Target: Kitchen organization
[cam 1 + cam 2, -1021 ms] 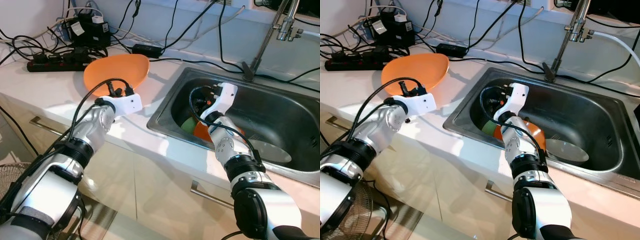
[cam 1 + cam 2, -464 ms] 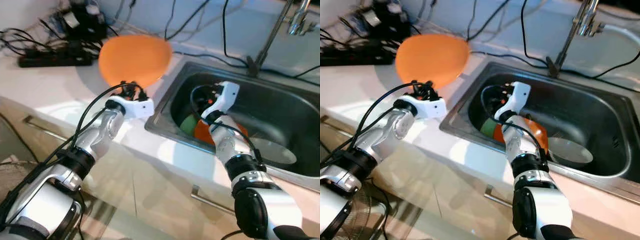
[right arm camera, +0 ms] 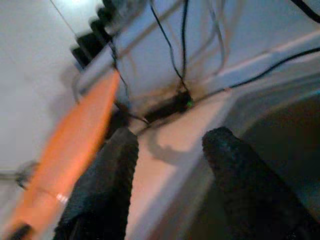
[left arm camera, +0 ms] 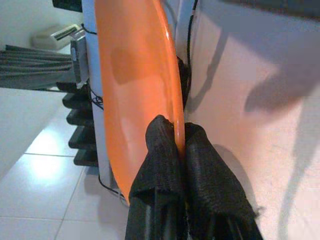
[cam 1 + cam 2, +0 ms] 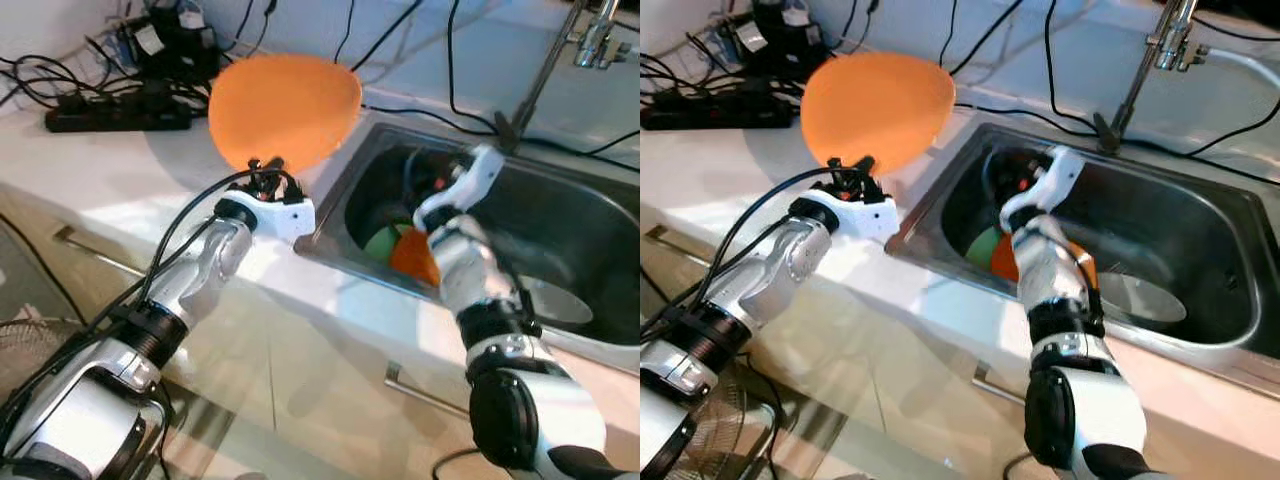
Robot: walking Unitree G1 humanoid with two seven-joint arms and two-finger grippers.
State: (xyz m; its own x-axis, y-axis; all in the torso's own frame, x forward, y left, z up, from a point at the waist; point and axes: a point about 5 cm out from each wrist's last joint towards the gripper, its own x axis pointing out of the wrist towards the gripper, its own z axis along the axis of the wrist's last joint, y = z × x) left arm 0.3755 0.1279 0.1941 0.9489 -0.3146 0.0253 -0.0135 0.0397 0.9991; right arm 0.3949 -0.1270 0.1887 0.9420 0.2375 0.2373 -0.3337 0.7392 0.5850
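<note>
A large orange plate [image 5: 285,105] is held up on edge above the white counter, just left of the sink. My left gripper [image 4: 177,145] is shut on its lower rim, the two black fingers pinching it. My right gripper [image 3: 170,145] hangs over the left part of the steel sink [image 5: 600,215], open with nothing between its fingers [image 3: 107,170]; it faces the counter and the plate [image 3: 75,145]. Under the right arm, a green dish [image 5: 380,243] and an orange dish [image 5: 412,258] lie in the basin, with a pale plate [image 5: 550,300] further right.
A black power strip [image 5: 115,115] and a tangle of cables lie at the back of the counter. The faucet [image 5: 545,70] rises behind the sink. Below the counter edge are drawer handles [image 5: 85,250], and a fan grille [image 5: 30,340] stands at the lower left.
My left gripper has raised the orange plate off the counter, tipped it upright and carried it toward the sink. My right gripper has risen a little higher above the basin.
</note>
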